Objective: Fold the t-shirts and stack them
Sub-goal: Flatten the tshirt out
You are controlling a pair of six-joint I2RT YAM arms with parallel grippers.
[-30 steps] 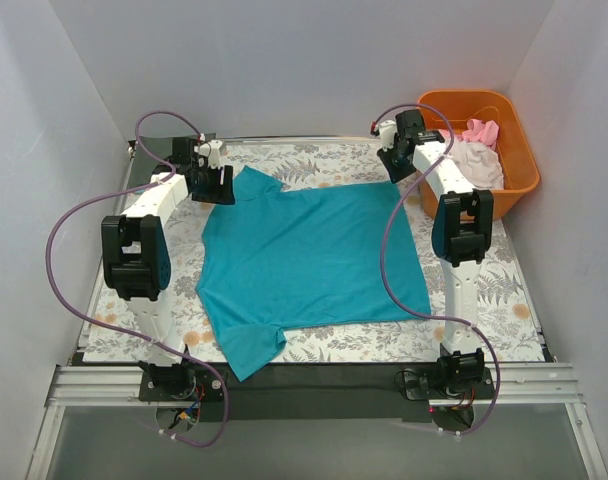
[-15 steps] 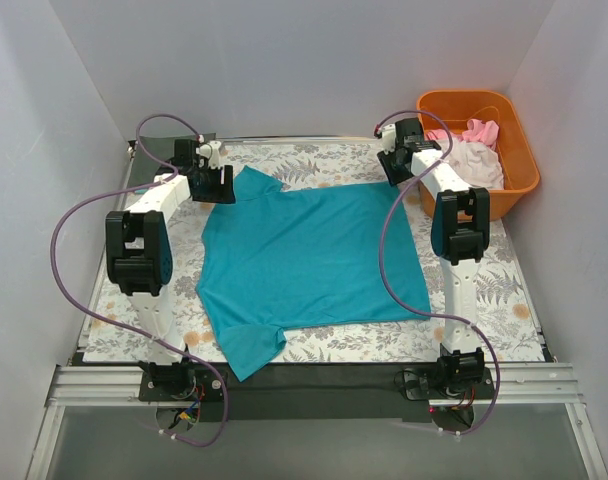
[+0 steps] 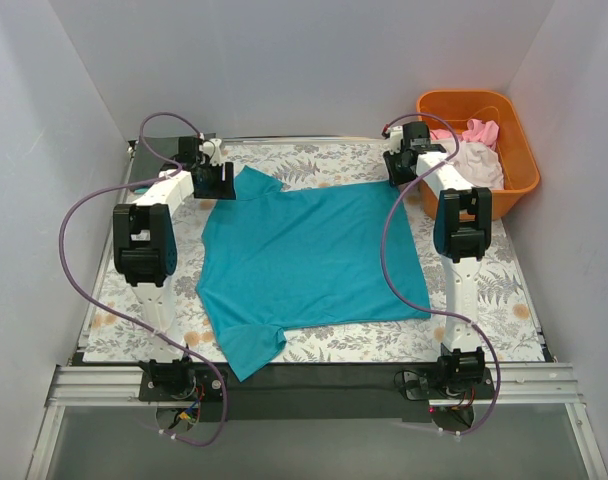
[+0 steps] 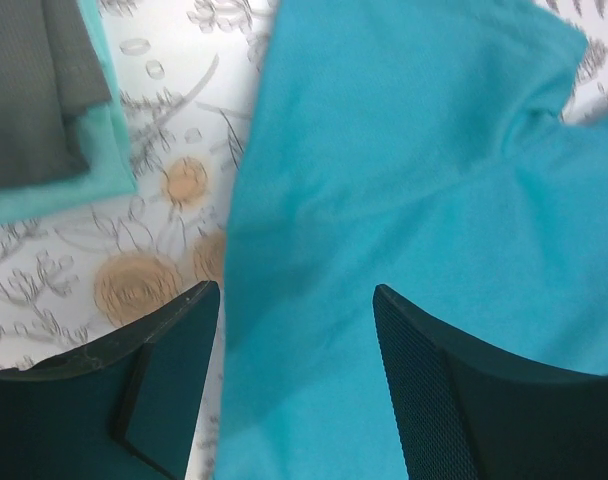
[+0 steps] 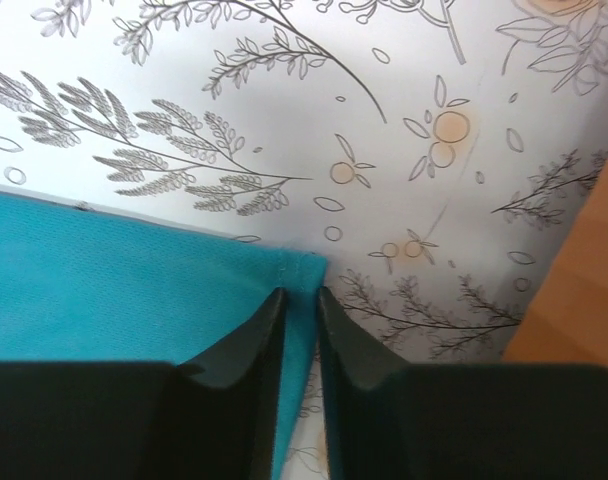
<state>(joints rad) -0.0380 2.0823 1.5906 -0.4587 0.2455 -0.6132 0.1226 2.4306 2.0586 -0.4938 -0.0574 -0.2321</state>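
A teal t-shirt [image 3: 309,255] lies spread flat on the floral table covering. My left gripper [image 3: 216,180] is open over the shirt's far left sleeve, and in the left wrist view [image 4: 294,290] teal cloth [image 4: 404,150] lies between its wide-apart jaws. My right gripper [image 3: 402,172] is at the shirt's far right corner. In the right wrist view [image 5: 297,292] its jaws are nearly together with the hemmed corner [image 5: 304,270] between them. A folded dark grey shirt [image 4: 34,90] lies on a folded pale teal one [image 4: 99,170] beside the left gripper. Pink [image 3: 481,131] and white [image 3: 476,162] shirts sit in the tub.
An orange plastic tub [image 3: 516,135] stands at the far right, just beyond the right gripper; its wall shows in the right wrist view [image 5: 584,300]. White walls close in the table on the left, the back and the right. Purple cables loop off both arms.
My right gripper has shifted slightly right and down onto the shirt's far right corner. My left arm's elbow has moved a little farther in; its gripper stays over the sleeve.
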